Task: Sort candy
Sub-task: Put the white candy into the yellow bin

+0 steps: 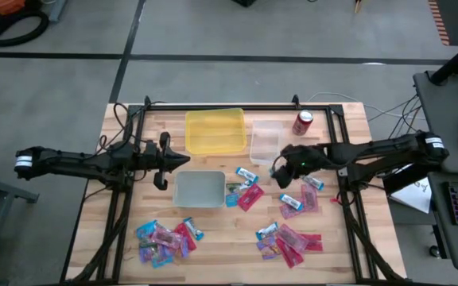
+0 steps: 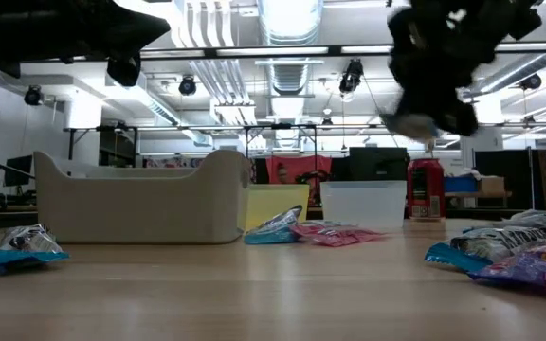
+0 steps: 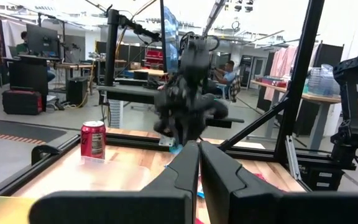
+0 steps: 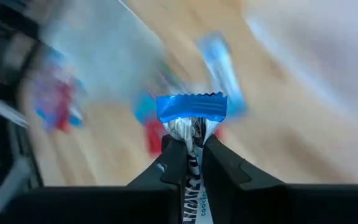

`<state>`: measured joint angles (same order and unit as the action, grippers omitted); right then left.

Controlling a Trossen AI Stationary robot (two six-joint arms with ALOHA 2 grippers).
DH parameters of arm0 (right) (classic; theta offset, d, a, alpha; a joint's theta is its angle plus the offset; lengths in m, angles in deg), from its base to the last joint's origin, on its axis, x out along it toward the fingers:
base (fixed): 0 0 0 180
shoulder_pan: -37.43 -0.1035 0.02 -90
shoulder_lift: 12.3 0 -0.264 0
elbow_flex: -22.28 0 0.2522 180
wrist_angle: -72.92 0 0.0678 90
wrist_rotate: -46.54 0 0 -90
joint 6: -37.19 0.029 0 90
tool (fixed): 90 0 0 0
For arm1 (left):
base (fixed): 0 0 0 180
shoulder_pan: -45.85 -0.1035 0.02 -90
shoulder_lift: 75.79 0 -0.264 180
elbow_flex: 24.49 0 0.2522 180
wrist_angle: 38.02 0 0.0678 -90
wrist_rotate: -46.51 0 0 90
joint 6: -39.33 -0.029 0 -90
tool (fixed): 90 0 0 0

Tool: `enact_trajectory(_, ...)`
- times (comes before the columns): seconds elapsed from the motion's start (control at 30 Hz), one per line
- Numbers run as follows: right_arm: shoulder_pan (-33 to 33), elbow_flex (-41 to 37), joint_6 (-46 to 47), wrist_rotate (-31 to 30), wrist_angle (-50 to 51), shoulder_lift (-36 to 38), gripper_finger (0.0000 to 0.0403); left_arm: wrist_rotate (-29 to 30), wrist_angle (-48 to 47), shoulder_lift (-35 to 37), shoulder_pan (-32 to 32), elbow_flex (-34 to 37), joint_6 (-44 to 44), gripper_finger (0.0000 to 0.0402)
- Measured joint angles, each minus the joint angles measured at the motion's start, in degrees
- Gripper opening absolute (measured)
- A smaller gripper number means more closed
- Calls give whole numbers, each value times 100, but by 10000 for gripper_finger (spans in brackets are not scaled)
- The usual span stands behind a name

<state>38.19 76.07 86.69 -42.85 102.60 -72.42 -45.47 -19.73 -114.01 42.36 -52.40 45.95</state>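
My right gripper (image 1: 279, 168) hangs above the table between the clear bin (image 1: 264, 141) and the loose candy (image 1: 246, 189), shut on a blue-and-silver mini bar (image 4: 191, 109). The low view shows it raised well off the wood, with the bar (image 2: 411, 123) below it. My left gripper (image 1: 185, 160) hovers shut and empty between the yellow bin (image 1: 215, 131) and the grey bin (image 1: 199, 189). More candy lies flat in heaps near the table's near edge, left (image 1: 165, 238) and right (image 1: 289, 241). My right gripper pinches the mini bar between its two fingers (image 4: 173, 155), on the silver part (image 4: 191, 132) just behind its blue crimped end. That blue end sticks out past the fingertips. The fingers point down at the table, and the bar is lifted clear of it.
A red soda can (image 1: 303, 121) stands at the far edge, right of the clear bin. More packets (image 1: 300, 200) lie right of the grey bin. A black frame rail (image 1: 237, 104) runs along the far edge. Bare wood shows at the near middle (image 1: 229, 246).
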Motion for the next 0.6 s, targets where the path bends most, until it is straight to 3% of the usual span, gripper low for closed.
enact_trajectory(0.17, 2, 0, -1774, -1007, -2049, -175, 34, -2, 1, 0, 0, 0, -2, 0)
enact_trajectory(0.33, 93, 2, -3568, -1940, -4530, -971, 34, 0, 13, 2, 0, 1, 49, 0)
enact_trajectory(0.5, 447, 7, -4464, -2184, -7064, -2167, 34, 0, 4, 1, 0, 2, 325, 0)
enact_trajectory(0.6, 745, 80, -4535, -2184, -7716, -2805, 34, -2, 4, 2, 0, 2, 493, 0)
